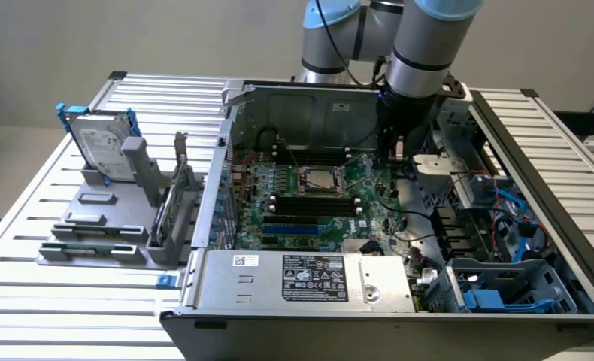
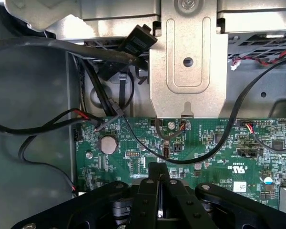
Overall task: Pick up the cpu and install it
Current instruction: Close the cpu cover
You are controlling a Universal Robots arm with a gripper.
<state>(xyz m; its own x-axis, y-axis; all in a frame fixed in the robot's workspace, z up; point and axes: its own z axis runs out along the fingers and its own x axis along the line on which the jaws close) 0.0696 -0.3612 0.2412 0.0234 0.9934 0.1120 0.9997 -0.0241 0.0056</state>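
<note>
Claw point(image 2: 158, 172) closed above green motherboard point(image 2: 205, 138)

Motherboard point(image 1: 277, 192) in case point(image 1: 307, 105); power supply point(image 1: 307, 278) before it; hard drive point(image 1: 101, 147) in rack point(image 1: 107, 226) at exterior view's left.

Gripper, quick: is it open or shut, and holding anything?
Gripper: shut, above the green motherboard, with nothing visibly held.
</note>
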